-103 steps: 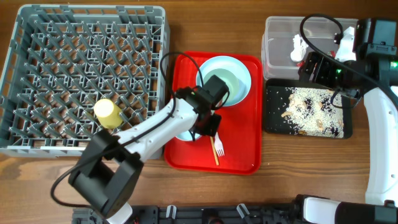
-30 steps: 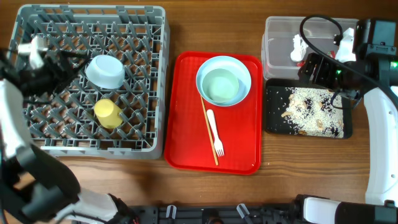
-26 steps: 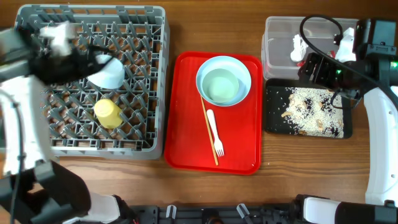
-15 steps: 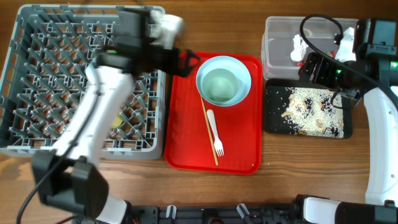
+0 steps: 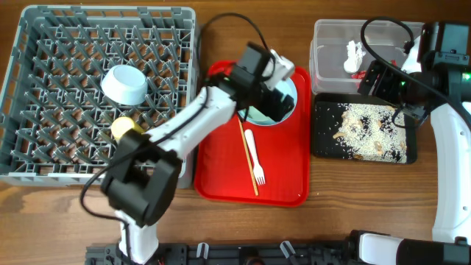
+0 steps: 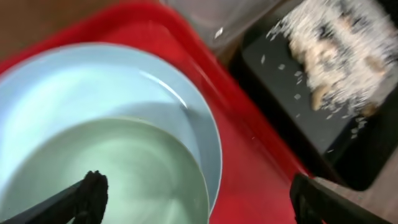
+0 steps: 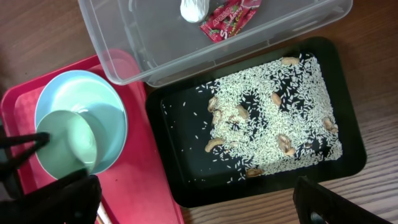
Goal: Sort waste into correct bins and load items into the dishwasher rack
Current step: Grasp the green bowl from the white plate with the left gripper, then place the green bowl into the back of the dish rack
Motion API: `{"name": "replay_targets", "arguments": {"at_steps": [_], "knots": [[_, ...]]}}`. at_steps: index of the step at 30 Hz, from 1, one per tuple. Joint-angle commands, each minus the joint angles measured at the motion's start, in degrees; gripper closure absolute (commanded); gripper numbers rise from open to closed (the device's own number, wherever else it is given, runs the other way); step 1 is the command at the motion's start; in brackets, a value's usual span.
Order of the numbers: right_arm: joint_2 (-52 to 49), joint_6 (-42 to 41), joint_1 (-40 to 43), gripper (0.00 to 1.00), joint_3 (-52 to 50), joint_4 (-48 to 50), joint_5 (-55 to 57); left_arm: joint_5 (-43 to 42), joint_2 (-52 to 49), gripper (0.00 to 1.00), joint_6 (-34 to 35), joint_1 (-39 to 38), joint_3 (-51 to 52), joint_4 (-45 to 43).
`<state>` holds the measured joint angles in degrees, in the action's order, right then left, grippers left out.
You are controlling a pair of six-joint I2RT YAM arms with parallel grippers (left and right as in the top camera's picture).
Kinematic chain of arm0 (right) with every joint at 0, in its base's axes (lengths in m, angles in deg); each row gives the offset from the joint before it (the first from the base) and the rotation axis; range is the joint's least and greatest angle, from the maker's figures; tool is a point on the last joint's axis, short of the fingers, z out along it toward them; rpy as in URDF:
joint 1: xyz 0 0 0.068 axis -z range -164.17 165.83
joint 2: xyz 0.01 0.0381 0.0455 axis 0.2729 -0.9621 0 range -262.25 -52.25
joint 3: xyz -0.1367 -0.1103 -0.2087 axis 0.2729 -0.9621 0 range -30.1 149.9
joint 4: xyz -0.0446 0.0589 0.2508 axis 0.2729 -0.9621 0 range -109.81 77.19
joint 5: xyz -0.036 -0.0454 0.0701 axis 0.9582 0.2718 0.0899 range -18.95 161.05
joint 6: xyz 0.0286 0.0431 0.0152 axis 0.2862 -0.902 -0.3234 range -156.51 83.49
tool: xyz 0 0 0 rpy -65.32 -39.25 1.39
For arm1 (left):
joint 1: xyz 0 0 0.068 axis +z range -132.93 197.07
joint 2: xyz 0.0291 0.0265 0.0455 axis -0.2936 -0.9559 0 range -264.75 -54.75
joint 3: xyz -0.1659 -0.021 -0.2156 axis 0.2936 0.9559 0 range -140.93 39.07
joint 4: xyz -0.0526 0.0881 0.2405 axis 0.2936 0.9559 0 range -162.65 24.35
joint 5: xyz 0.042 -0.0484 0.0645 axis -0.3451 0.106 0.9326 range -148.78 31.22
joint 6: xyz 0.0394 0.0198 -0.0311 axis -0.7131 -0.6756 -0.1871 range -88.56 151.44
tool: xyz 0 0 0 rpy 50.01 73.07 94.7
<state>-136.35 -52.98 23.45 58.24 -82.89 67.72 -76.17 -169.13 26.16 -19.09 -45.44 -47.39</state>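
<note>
Half a second ago the left gripper (image 6: 199, 191) was at the rack's right edge; now it hangs over the pale green bowl (image 6: 124, 168), its jaws spread wide and empty. One fingertip (image 6: 93, 190) is over the bowl's hollow and the other is out past the rim; whether they touch cannot be told. The bowl sits in a wider pale blue dish (image 6: 93, 81) on the red tray (image 6: 249, 155), with a white fork (image 5: 255, 158) and a chopstick (image 5: 245, 147) just beside.

In the dishwasher rack (image 5: 73, 175) lie an upturned bowl (image 5: 125, 83) and a yellow cup (image 5: 124, 129).

The right gripper (image 7: 199, 198) has not moved. It is wide open and empty above the black tray (image 7: 348, 155) of rice scraps (image 7: 273, 118). The clear tub (image 7: 155, 56) holds the red wrapper (image 7: 227, 15) and the white scrap (image 7: 194, 7).
</note>
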Motion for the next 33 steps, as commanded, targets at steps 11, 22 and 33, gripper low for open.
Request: {"name": "replay_targets", "arguments": {"at_steps": [11, 22, 33], "knots": [[-0.07, -0.17, 0.13, 0.0, 0.15, -0.09, 1.2, 13.03, -5.42, 0.69, 0.17, -3.32, -0.13, 2.12], [-0.07, -0.04, 0.13, 0.0, 0.15, -0.13, 1.2, 15.15, -5.18, 0.96, 0.15, -3.37, -0.17, 3.63], [-0.07, -0.02, 0.13, 0.0, 0.15, -0.28, 1.22, 11.54, 7.91, 0.96, 0.15, 1.6, -4.52, 3.45]]}}
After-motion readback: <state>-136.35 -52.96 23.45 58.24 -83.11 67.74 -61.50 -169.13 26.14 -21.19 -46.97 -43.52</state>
